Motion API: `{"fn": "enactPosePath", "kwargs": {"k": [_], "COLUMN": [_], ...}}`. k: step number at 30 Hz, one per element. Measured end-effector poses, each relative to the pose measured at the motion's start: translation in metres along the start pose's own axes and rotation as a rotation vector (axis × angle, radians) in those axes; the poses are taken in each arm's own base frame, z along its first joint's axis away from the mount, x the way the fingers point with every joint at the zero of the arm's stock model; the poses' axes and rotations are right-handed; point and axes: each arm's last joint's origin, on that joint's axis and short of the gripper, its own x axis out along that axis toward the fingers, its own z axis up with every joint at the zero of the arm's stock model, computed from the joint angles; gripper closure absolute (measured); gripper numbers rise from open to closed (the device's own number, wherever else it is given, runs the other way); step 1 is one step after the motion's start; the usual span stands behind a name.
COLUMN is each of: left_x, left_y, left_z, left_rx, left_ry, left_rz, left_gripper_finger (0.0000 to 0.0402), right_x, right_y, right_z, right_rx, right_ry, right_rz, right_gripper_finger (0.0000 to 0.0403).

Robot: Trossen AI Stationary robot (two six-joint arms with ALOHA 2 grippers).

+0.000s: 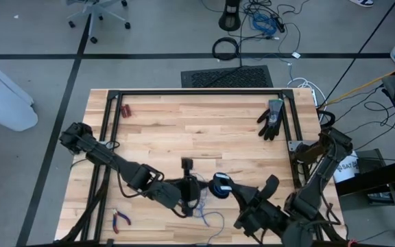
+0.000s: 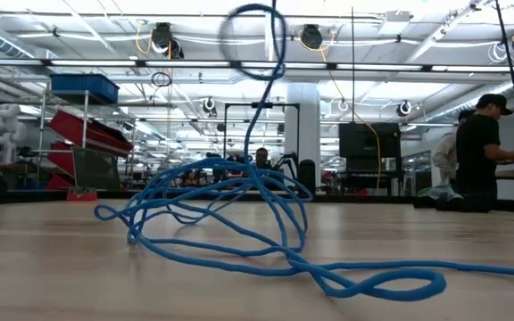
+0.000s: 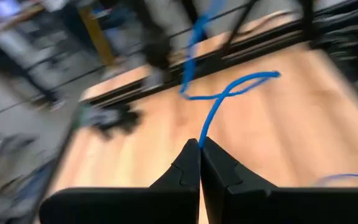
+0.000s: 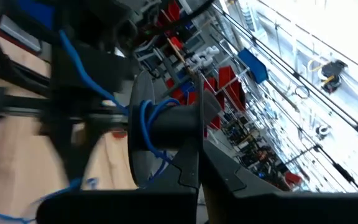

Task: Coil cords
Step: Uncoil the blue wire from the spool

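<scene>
Lying loose on the table [image 1: 156, 123] is one blue cord [image 2: 239, 209], left gripper [image 3: 199, 146] jaws clamped on it, right gripper [image 4: 199, 152] jaws together.

Black glove [image 1: 271, 118] (far corner); red-handled pliers [image 1: 121, 219].

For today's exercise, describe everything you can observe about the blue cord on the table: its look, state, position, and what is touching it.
The blue cord is thin, flexible and round, like plastic-sheathed cable. Most of it lies in a loose, tangled heap on the wooden table, near its front edge between the two arms. One strand rises from the heap, with a loop high above it. The left gripper is shut on a strand. A few turns wrap a dark spool at the shut right gripper.
</scene>
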Motion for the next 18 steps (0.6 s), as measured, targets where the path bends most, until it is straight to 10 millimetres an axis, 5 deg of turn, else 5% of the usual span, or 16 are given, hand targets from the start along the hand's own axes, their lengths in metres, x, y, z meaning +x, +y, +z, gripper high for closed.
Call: {"fn": "enactPosePath", "kwargs": {"k": [9,18], "left_x": [-0.018,-0.094], "left_y": [0.008,0.008], "left_z": [-0.006,0.011], "left_rx": [0.066,-0.086], "left_ry": [0.095,-0.031], "left_rz": [0.328,0.340], "left_gripper_finger": [0.0401,0.0401], "right_x": [-0.005,-0.002], "right_y": [0.001,0.001], "right_z": [0.000,-0.001], "right_rx": [-0.024,-0.035], "right_ry": [-0.010,-0.005], "right_rz": [0.009,0.004], "right_gripper_finger": [0.0403,0.0403]}}
